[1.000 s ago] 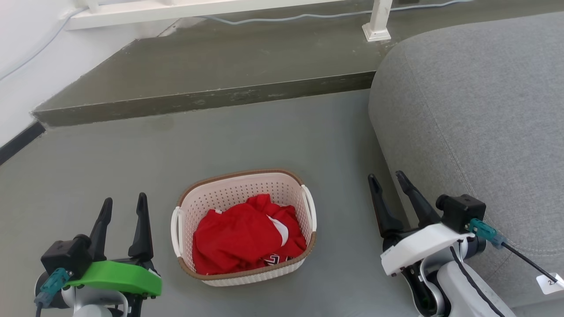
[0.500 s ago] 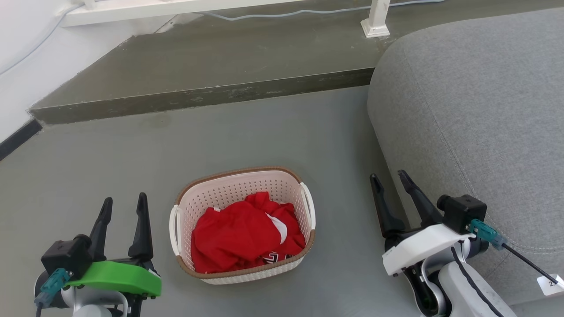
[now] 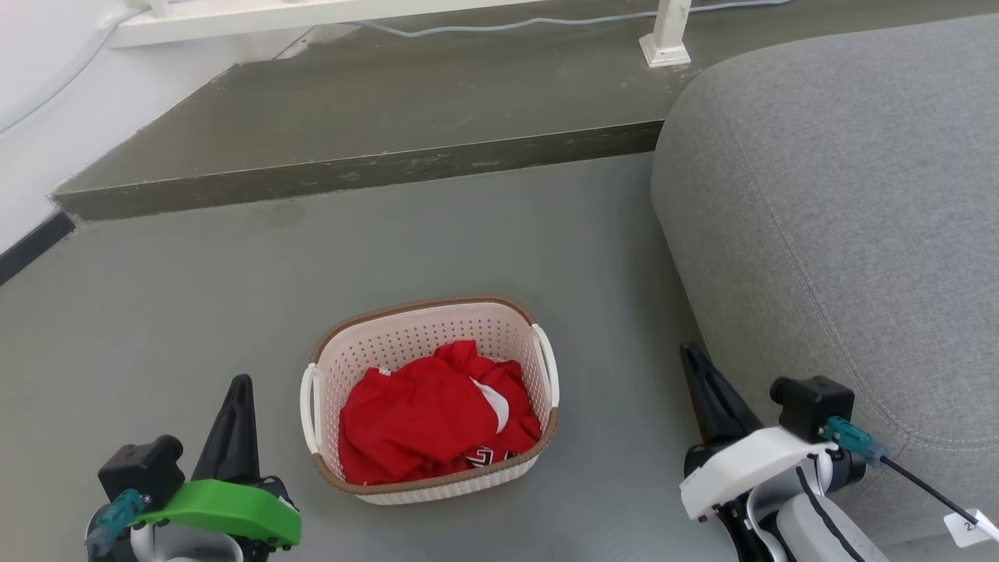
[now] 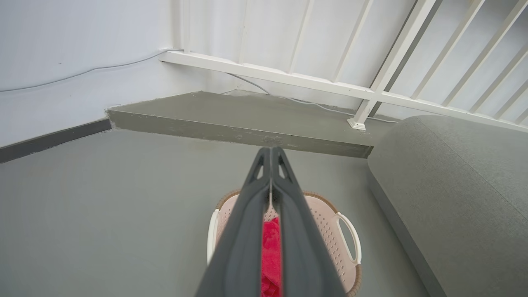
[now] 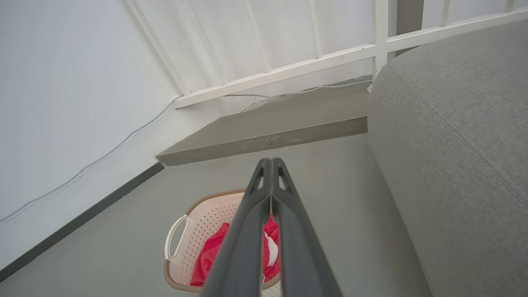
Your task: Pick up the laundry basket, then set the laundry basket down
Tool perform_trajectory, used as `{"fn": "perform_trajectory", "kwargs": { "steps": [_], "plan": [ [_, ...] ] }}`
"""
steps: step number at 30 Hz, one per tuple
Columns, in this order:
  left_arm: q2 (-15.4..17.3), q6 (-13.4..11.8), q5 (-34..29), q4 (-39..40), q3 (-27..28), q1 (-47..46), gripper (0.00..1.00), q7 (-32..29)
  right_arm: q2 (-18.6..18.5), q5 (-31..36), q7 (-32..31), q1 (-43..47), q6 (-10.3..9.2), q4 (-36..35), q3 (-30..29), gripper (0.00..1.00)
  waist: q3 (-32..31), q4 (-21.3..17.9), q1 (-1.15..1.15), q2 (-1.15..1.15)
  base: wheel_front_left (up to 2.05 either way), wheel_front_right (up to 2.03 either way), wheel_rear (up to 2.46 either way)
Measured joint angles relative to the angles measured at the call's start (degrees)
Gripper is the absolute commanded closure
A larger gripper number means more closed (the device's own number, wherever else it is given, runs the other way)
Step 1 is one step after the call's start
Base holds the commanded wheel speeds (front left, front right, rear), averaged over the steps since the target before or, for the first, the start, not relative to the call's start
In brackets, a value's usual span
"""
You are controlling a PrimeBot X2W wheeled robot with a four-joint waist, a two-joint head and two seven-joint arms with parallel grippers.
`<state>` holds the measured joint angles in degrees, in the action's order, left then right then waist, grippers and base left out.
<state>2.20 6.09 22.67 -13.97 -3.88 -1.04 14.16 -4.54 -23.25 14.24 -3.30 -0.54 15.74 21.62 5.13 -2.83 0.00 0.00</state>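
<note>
Lettering on the red shirt (image 3: pixel 421 421) is unreadable. The cream, brown-rimmed laundry basket (image 3: pixel 421 336) sits on the floor (image 3: pixel 468 234) between our left gripper (image 3: pixel 239 382) and right gripper (image 3: pixel 687 349), both pressed together.

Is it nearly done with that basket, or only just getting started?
Nearly done. Done: grasp, lift, set down; the laundry basket sits on the floor with red clothing inside. In hand: the left gripper and right gripper flank it, both shut and touching neither of its side handles. Left: nothing but drawing the grippers back.
</note>
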Motion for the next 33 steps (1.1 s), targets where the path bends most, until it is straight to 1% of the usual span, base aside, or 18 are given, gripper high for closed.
{"fn": "perform_trajectory", "kwargs": {
  "steps": [6, 9, 13, 16, 27, 33],
  "plan": [
    [0.0, 0.0, 2.7, -0.4, 0.4, 0.0, 1.00, -1.1, 0.1, -2.7, 0.0, 0.4, 0.04, -0.5, -0.5, 1.00, -0.3, 0.1, 0.00, 0.00, 0.00, 0.00, 0.00],
    [0.0, 0.0, 5.3, -0.6, 0.8, 0.0, 1.00, -1.7, 0.1, -5.3, -0.2, 0.4, 0.53, -0.7, -1.1, 1.00, -0.5, 0.2, 0.00, 0.00, 0.00, 0.00, 0.00],
    [0.0, 0.0, 9.1, -0.7, 1.2, 0.0, 1.00, -2.8, 0.3, -9.0, -1.0, 0.4, 0.63, -1.0, -2.2, 1.00, -0.7, 0.4, 0.00, 0.00, 0.00, 0.00, 0.00],
    [0.0, 0.0, 11.2, -0.7, 1.4, 0.0, 1.00, -3.4, 0.3, -11.2, -1.6, 0.4, 1.01, -1.2, -3.1, 1.00, -0.8, 0.5, 0.00, 0.00, 0.00, 0.00, 0.00],
    [0.0, 0.0, 18.2, -1.0, 2.3, -0.1, 1.00, -5.8, 0.4, -19.1, -3.7, 0.4, 1.22, -1.5, -6.0, 1.00, -1.4, 0.8, 0.00, 0.00, 0.00, 0.00, 0.00],
    [0.0, 0.2, 22.3, -1.0, 3.0, -0.1, 1.00, -7.1, 0.3, -23.4, -4.8, 0.4, 1.72, -1.5, -7.5, 1.00, -1.6, 1.0, 0.00, 0.00, 0.00, 0.00, 0.00]
  ]
}}
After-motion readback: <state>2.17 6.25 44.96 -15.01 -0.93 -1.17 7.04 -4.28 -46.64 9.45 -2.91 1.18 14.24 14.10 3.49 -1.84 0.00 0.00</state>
